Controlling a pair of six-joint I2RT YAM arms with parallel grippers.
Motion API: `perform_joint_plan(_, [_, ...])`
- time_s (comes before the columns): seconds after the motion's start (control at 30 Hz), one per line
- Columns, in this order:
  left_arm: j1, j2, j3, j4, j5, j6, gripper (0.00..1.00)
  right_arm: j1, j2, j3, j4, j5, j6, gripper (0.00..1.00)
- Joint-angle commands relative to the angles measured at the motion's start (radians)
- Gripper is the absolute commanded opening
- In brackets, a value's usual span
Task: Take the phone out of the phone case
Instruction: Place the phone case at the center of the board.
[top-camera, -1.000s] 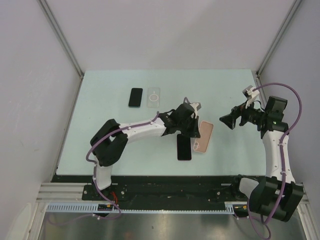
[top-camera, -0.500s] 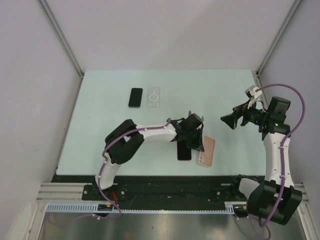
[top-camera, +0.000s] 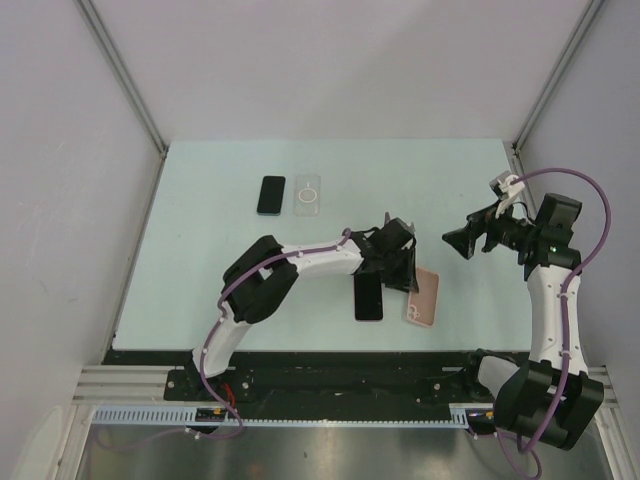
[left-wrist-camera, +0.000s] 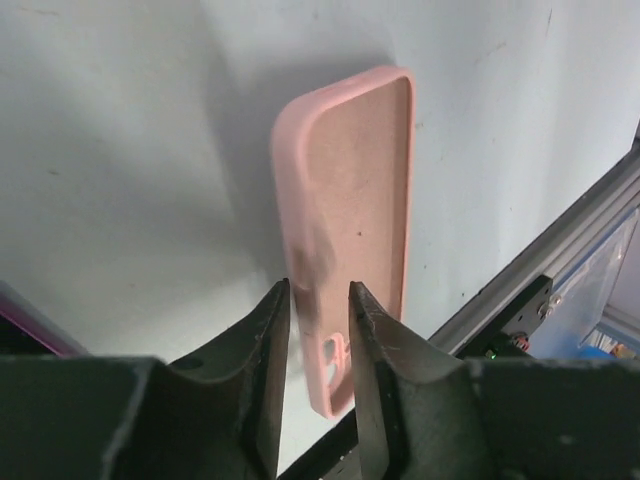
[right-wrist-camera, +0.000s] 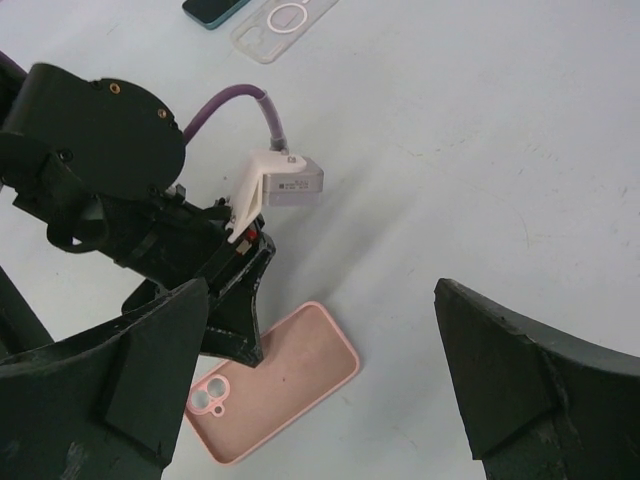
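The black phone lies flat on the table, out of its case. The empty pink phone case lies just right of it, open side up, camera cut-out toward the near edge; it also shows in the left wrist view and the right wrist view. My left gripper straddles the case's left side wall near the cut-out, jaws nearly closed on it. My right gripper hovers to the right, wide open and empty.
A second dark phone and a clear case lie side by side at the back of the table. The metal rail of the near table edge runs close to the pink case.
My left gripper has moved right and toward the near edge, taking the pink case away from the black phone. The right arm has barely moved.
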Motion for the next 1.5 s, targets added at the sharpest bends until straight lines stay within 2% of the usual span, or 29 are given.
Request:
perform_joint_plan(0.0, [0.013,-0.009,0.037,-0.007,-0.034,0.022,0.37,-0.005,0.0,0.009,-0.017,0.042,-0.053,1.0])
perform_joint_plan(0.03, [0.013,-0.018,0.037,-0.007,-0.034,0.023,0.43,-0.002,0.002,0.009,-0.034,0.062,-0.068,1.0])
perform_joint_plan(0.13, [0.015,-0.038,0.033,-0.004,-0.033,0.032,0.55,0.006,0.018,0.009,-0.138,0.137,-0.18,1.0])
perform_joint_plan(0.17, [0.013,-0.051,0.028,-0.006,-0.033,0.034,0.56,0.007,0.026,0.009,-0.167,0.171,-0.235,1.0])
perform_joint_plan(0.27, [0.01,-0.075,0.007,-0.001,-0.031,0.04,0.58,0.007,0.057,-0.006,-0.23,0.257,-0.266,1.0])
perform_joint_plan(0.53, [0.042,-0.196,0.005,0.002,-0.033,0.109,0.62,0.098,0.115,-0.105,-0.19,0.496,-0.294,1.0])
perform_joint_plan(0.8, [0.194,-0.342,-0.049,0.043,-0.034,0.268,0.68,0.254,0.189,-0.175,-0.098,0.745,-0.254,1.0])
perform_joint_plan(0.97, [0.355,-0.402,-0.087,0.056,0.016,0.356,0.7,0.308,0.244,-0.181,-0.051,0.858,-0.234,1.0])
perform_joint_plan(1.03, [0.416,-0.425,-0.104,0.056,0.042,0.38,0.81,0.314,0.268,-0.189,-0.029,0.89,-0.232,1.0])
perform_joint_plan(1.07, [0.436,-0.451,-0.127,0.056,0.053,0.391,0.81,0.322,0.278,-0.194,-0.011,0.903,-0.232,1.0])
perform_joint_plan(1.13, [0.481,-0.479,-0.156,0.057,0.062,0.41,0.94,0.322,0.294,-0.203,0.005,0.939,-0.231,1.0])
perform_joint_plan(1.23, [0.519,-0.543,-0.211,0.059,0.069,0.439,1.0,0.363,0.328,-0.206,0.028,0.952,-0.22,1.0])
perform_joint_plan(1.47, [0.582,-0.695,-0.305,0.059,0.085,0.517,1.0,0.415,0.353,-0.206,0.103,1.003,-0.189,1.0])
